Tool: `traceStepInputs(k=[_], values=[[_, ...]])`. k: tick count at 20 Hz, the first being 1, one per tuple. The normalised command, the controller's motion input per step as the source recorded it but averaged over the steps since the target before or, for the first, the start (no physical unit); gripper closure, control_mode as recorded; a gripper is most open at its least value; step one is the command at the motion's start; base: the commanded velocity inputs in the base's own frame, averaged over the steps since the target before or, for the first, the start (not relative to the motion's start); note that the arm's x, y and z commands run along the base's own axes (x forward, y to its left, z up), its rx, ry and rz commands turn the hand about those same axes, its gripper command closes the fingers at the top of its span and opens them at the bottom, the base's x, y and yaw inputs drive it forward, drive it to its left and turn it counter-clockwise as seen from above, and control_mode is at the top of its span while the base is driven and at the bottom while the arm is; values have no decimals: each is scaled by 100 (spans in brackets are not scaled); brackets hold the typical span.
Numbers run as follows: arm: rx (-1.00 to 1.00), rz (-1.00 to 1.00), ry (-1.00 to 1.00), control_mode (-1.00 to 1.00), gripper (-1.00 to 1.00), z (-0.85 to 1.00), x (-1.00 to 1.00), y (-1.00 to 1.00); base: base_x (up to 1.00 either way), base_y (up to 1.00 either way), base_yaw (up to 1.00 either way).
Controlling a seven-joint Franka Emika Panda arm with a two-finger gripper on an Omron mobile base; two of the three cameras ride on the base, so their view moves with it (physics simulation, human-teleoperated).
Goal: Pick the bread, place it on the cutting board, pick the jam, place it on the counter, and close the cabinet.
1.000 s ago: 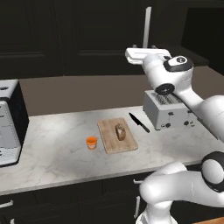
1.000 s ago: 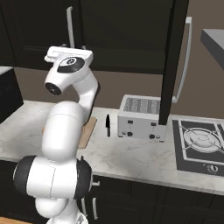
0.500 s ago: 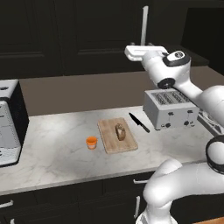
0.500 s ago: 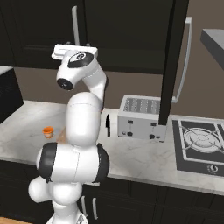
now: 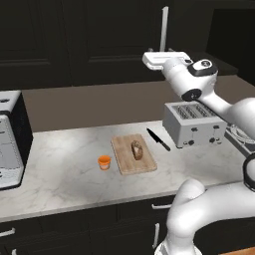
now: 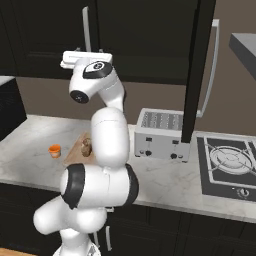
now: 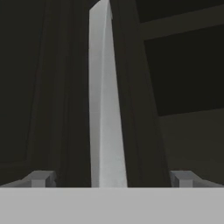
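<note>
The bread [image 5: 136,149] lies on the wooden cutting board [image 5: 125,163], and the orange jam [image 5: 104,162] stands on the counter [image 5: 64,174] just left of the board. My gripper [image 5: 155,56] is raised against the dark upper cabinet [image 5: 109,35], beside its silver bar handle [image 5: 164,25]. In the hand view the handle [image 7: 105,109] runs upright between my open fingertips [image 7: 41,178], and the gripper [image 7: 111,178] is not closed on it. The right base view shows the gripper [image 6: 75,54], the jam [image 6: 54,149] and the bread [image 6: 86,146].
A silver toaster [image 5: 194,124] stands right of the board with a black knife [image 5: 158,139] between them. A cabinet door [image 6: 196,70] juts out open above the toaster. A stove [image 6: 232,165] lies at the right, a dark appliance [image 5: 10,139] at the left.
The arm's elbow has swung and the hand has shifted slightly toward the cabinet handle. Bread, jam and board have not moved.
</note>
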Motion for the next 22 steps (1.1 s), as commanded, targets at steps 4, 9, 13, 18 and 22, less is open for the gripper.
traceStepInputs(k=[4, 9, 13, 18, 22], values=[[0, 0, 0, -100, -100, 0, 8, 0, 0, 0, 0], [0, 0, 0, -100, -100, 0, 0, 0, 0, 0, 0], [0, 0, 0, -100, -100, 0, 0, 0, 0, 0, 0], [0, 0, 0, -100, -100, 0, -3, 0, 0, 0, 0], [0, 0, -2, -100, -100, 0, -23, 0, 0, 0, 0]])
